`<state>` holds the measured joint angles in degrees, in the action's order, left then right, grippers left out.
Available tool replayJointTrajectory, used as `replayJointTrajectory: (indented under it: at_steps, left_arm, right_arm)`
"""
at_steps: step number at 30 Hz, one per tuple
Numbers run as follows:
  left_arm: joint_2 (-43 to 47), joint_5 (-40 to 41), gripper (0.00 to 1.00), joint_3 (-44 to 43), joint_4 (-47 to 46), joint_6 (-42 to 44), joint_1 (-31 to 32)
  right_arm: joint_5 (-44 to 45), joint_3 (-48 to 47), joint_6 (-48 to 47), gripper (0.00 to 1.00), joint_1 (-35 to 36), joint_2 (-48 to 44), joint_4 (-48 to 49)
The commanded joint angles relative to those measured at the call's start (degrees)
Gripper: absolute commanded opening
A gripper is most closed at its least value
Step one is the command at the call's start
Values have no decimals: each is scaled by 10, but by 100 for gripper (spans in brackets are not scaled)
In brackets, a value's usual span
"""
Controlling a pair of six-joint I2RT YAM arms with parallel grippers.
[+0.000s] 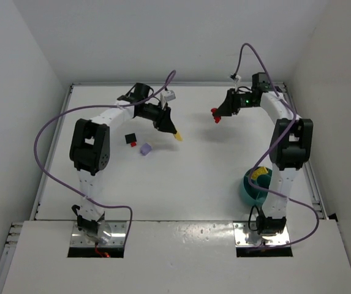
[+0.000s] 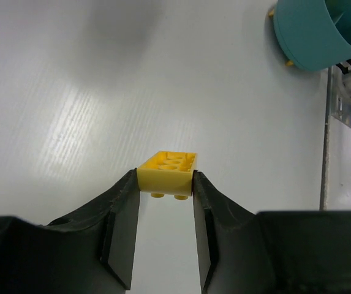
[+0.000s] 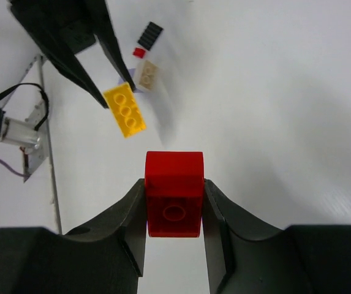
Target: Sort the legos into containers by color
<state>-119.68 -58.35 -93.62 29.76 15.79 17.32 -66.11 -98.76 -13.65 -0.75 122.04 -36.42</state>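
My left gripper point(image 1: 176, 134) is shut on a yellow brick point(image 2: 166, 171) and holds it above the table's middle; the brick also shows in the right wrist view point(image 3: 125, 110). My right gripper point(image 1: 215, 116) is shut on a red brick point(image 3: 174, 193) just right of the table's middle, toward the back. A lavender brick point(image 1: 145, 149) and a small red and black piece point(image 1: 130, 138) lie on the table under my left arm. The teal bowl point(image 1: 247, 190) stands by the right arm's base, partly hidden by the arm, with a yellow brick point(image 1: 258, 175) in it; its rim shows in the left wrist view point(image 2: 304, 43).
White walls close in the table on the left, back and right. Purple cables loop above both arms. A metal strip point(image 2: 325, 135) runs along the table's right edge.
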Motion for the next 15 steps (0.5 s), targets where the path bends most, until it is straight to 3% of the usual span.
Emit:
replayJointTrajectory:
  at_steps: [1, 4, 15]
  left_arm:
    - [34, 6, 0, -38, -10, 40, 25]
    - [34, 61, 0, -54, -10, 70, 64]
    - [5, 83, 0, -98, -15, 93, 172]
  right_arm:
    - [45, 20, -10, 0, -18, -44, 19]
    - [76, 33, -16, 0, -34, -57, 19]
    - [157, 145, 34, 0, -123, -179, 48]
